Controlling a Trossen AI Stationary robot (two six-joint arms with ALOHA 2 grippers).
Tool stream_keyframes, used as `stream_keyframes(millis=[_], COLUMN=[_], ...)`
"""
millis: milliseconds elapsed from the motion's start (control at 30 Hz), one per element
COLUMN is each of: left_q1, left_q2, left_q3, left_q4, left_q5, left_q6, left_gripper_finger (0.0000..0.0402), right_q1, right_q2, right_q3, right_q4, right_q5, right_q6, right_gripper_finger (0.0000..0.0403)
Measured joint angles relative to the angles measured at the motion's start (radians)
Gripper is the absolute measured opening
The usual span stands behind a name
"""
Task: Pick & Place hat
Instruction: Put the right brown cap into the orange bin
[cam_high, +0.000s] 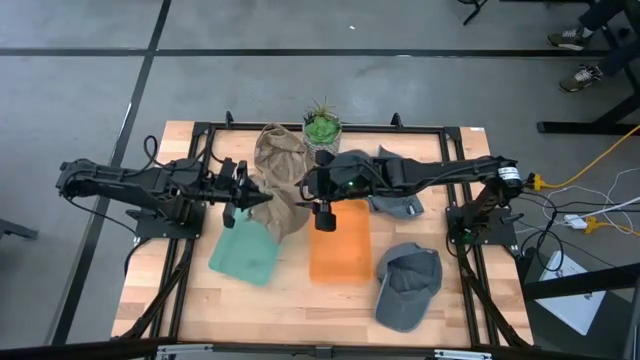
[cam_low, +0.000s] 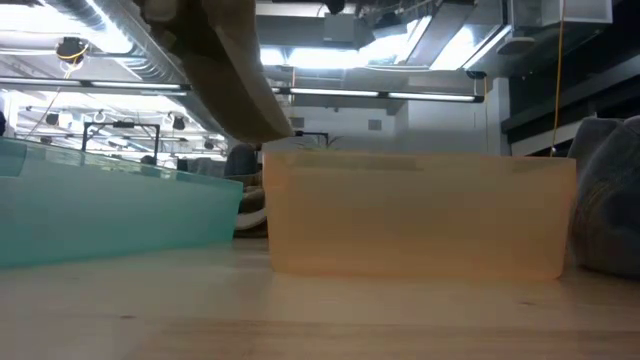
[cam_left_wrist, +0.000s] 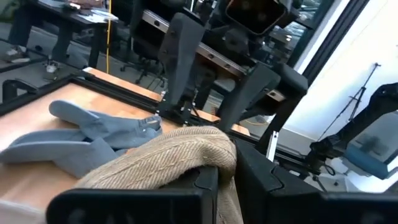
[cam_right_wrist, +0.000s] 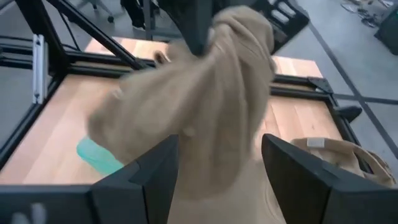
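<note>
High view: wooden table (cam_high: 290, 300) on grey floor (cam_high: 70, 110).

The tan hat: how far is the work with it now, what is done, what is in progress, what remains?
Done: the left claw has gripped the tan hat and holds it raised over the table, beside the green bin. In hand: carrying it; the right claw hangs open near it, above the orange bin. Left: placing it. Two grey caps also lie outside the bins.
</note>
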Motion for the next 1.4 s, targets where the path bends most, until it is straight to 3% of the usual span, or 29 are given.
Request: stream_keyframes(millis=[167, 400, 567, 833, 967, 1100, 1333, 1400], left_q1=[0.028, 0.028, 0.027, 0.027, 0.027, 0.027, 0.03, 0.03], left_q2=[0.0, 0.04, 0.078, 0.13, 0.142, 0.146, 0.145, 0.145], left_q3=[0.0, 0.0, 0.0, 0.0, 0.0, 0.0, 0.0, 0.0], left_q4=[0.001, 0.107, 0.144, 0.237, 0.24, 0.239, 0.21, 0.178], left_q5=[0.059, 0.219, 0.256, 0.36, 0.364, 0.364, 0.356, 0.356], left_q6=[0.016, 0.026, 0.019, 0.019, 0.019, 0.019, 0.031, 0.035], left_gripper_finger=[0.003, 0.0028, 0.003, 0.0031, 0.0032, 0.0035, 0.0069, 0.0084], right_q1=[0.0, 0.0, 0.0, 0.0, 0.0, 0.0, 0.0, 0.0], right_q2=[0.0, 0.012, 0.033, 0.065, 0.069, 0.072, 0.072, 0.072], right_q3=[0.0, 0.0, 0.0, 0.0, 0.0, 0.0, 0.0, 0.0], right_q4=[0.062, 0.169, 0.211, 0.223, 0.217, 0.215, 0.163, 0.138], right_q5=[-0.056, -0.09, -0.208, -0.213, -0.213, -0.254, -0.281, -0.281], right_q6=[-0.025, -0.052, -0.047, -0.022, -0.024, -0.017, -0.018, -0.017], right_gripper_finger=[0.0226, 0.0226, 0.0226, 0.0226, 0.022, 0.0177, 0.0028, 0.0012])
